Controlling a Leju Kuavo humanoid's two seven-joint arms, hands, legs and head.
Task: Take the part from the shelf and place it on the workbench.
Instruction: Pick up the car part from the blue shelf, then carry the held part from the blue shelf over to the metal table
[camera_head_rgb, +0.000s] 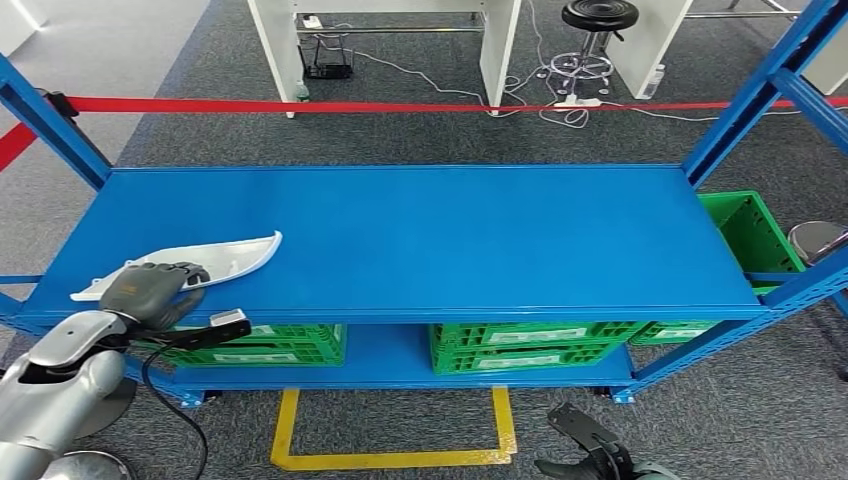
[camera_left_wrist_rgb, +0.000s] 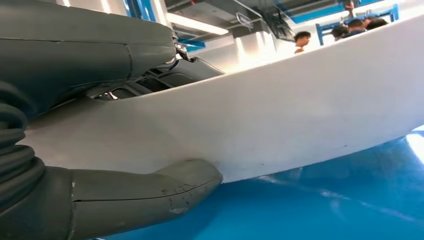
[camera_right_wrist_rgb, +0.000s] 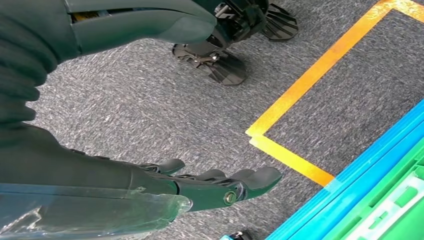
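Blue shelf (camera_head_rgb: 420, 240): left hand (camera_head_rgb: 150, 290) grips white part (camera_head_rgb: 235, 255); right hand (camera_right_wrist_rgb: 150, 185) hangs open; crate labels (camera_head_rgb: 535, 336) unreadable.

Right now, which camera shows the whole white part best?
The head view: the white part lies whole on the blue shelf, with the left hand gripping its near long edge. The left wrist view shows a close stretch of it between thumb and fingers. The right wrist view looks at carpet.

Bright, even light; soft wrist-view blur.
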